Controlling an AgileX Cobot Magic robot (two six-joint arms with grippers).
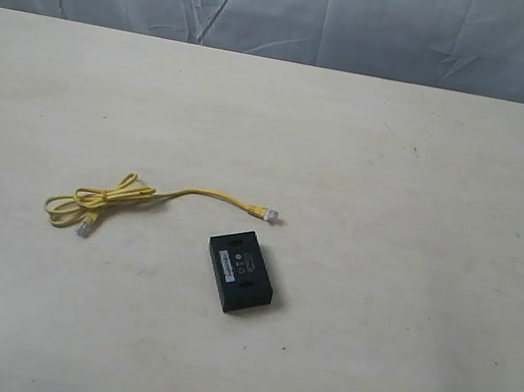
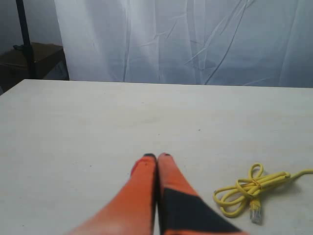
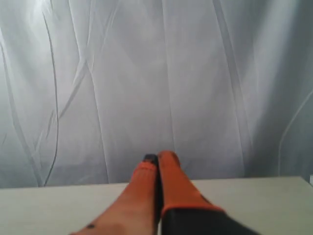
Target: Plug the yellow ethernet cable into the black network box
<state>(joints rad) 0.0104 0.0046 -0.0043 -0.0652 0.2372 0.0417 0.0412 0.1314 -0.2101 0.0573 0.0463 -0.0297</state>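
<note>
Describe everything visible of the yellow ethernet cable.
The yellow ethernet cable lies on the pale table, held by nothing. Thin and bright yellow, it is mostly bundled in loose loops, with one strand running toward the black network box. Its clear plug there stops short of the box, unplugged; the other plug lies by the loops.

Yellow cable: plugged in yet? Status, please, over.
Left pincer shut, empty. Right pincer shut, empty. Yellow cable lying loose, unplugged, beside black box. Nothing blocking.
</note>
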